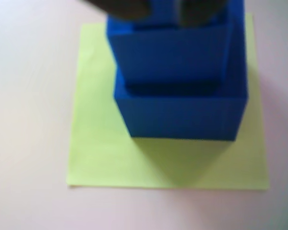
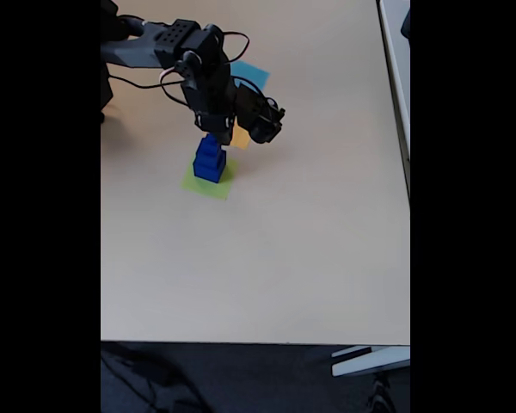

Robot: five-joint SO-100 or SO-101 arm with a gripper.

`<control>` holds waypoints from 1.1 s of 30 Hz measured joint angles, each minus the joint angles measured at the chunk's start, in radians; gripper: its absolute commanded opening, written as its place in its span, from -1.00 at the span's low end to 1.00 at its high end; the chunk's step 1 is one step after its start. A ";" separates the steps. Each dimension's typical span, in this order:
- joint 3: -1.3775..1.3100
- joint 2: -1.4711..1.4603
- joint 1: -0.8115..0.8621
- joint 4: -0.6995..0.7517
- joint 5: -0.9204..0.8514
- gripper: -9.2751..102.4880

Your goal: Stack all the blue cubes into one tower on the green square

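Observation:
The lime-green square (image 1: pixel 105 163) lies flat on the pale table. On it stands the large blue cube (image 1: pixel 182 117), with the medium blue cube (image 1: pixel 168 55) stacked on top. My gripper (image 1: pixel 163 17) comes in from the top edge of the wrist view. Its two dark blurred fingers (image 1: pixel 120 7) show against the blue of the small cube (image 1: pixel 162 10), on top of the medium one. In the fixed view the stepped tower (image 2: pixel 209 162) stands on the green square (image 2: pixel 195 183) with the gripper (image 2: pixel 210 136) directly over its top, closed on nothing.
In the fixed view an orange-yellow square (image 2: pixel 241 138) and a light blue square (image 2: pixel 251 74) lie behind the tower, partly covered by the arm (image 2: pixel 181 43). The table edge (image 2: pixel 258 342) runs along the bottom. Open tabletop spreads to the right and front.

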 measured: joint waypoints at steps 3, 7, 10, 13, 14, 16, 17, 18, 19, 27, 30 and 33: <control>0.000 -0.014 0.000 0.000 0.000 -0.84; 0.000 -0.017 0.000 0.000 0.000 -0.84; 0.000 -0.017 0.002 0.000 0.000 -0.84; 0.000 -0.017 0.008 0.000 0.000 -0.84; 0.000 -0.017 0.009 0.000 0.000 -0.84; 0.000 -0.020 0.009 0.000 0.000 -0.84; 0.000 -0.023 0.009 0.000 0.000 -0.84; 0.000 -0.023 0.009 0.000 0.000 -0.84; 0.000 -0.023 0.008 0.000 0.000 -0.84; 0.000 -0.023 0.017 0.003 0.000 -0.84; 0.000 -0.023 0.018 0.012 0.000 -0.84; 0.000 -0.023 0.017 0.020 0.000 -0.84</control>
